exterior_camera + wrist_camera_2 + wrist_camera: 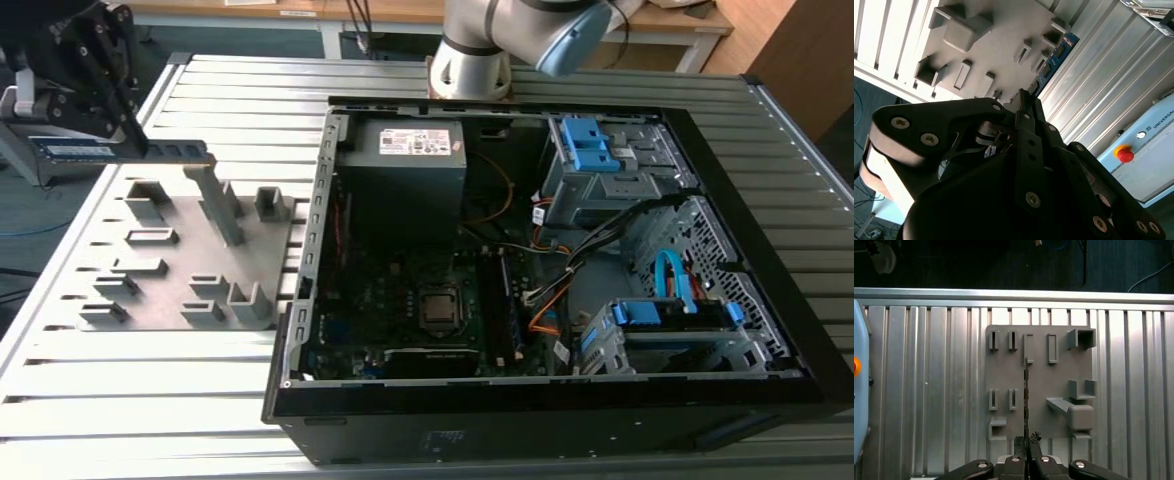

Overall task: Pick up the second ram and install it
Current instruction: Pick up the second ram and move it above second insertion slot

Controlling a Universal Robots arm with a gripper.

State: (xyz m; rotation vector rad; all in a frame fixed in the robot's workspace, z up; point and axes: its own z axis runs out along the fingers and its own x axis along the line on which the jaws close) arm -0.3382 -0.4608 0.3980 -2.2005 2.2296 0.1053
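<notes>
Claw hangs high at the exterior view's far left, clenched on the second ram, and carries it clear of the grey plate on the slatted table. The stick is gripped near its middle. Its long axis is level and runs across the exterior view from left to right, so one end pokes out on each side of the fingers. In the first wrist view the claw looks straight down the stick, which shows as a thin edge-on line over the plate with its empty holders. In the second wrist view the blue board reaches out beyond the fingertips.

The open computer case lies well apart, toward the exterior view's right. Its long dark memory slots sit beside the processor and run from far to near. By my reading, the stick's length lies roughly crosswise to those slots, and the case wall stands between the two
</notes>
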